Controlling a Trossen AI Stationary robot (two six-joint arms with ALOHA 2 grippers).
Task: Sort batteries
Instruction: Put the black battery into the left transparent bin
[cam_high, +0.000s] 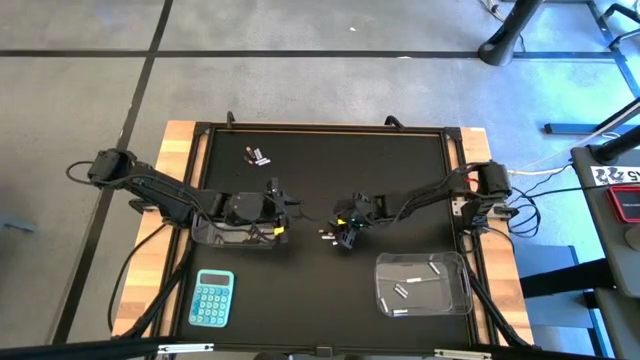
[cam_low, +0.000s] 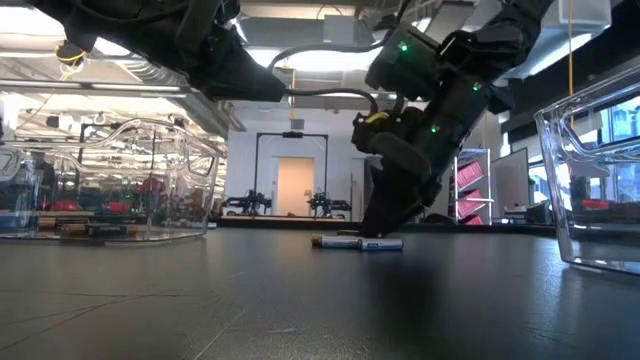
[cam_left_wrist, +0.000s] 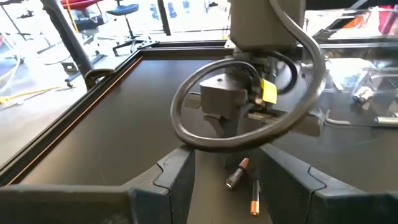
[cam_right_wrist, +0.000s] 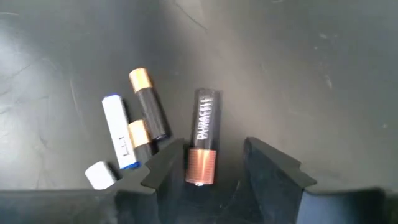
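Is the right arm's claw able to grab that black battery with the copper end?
Probably yes. The right gripper is open with the dark battery already lying between its fingers, nothing blocking it.

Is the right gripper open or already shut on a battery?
Open: right gripper fingers straddle the dark battery lying flat, gaps showing on both sides.

Open dark desk (cam_high: 400, 170) beyond right claw (cam_high: 345, 236), hemmed by loose batteries (cam_right_wrist: 134, 134) just beside its fingers, left claw (cam_high: 280, 215) and clear tub (cam_high: 235, 235) close opposite, second clear tub (cam_high: 425, 283) nearer the desk's front.
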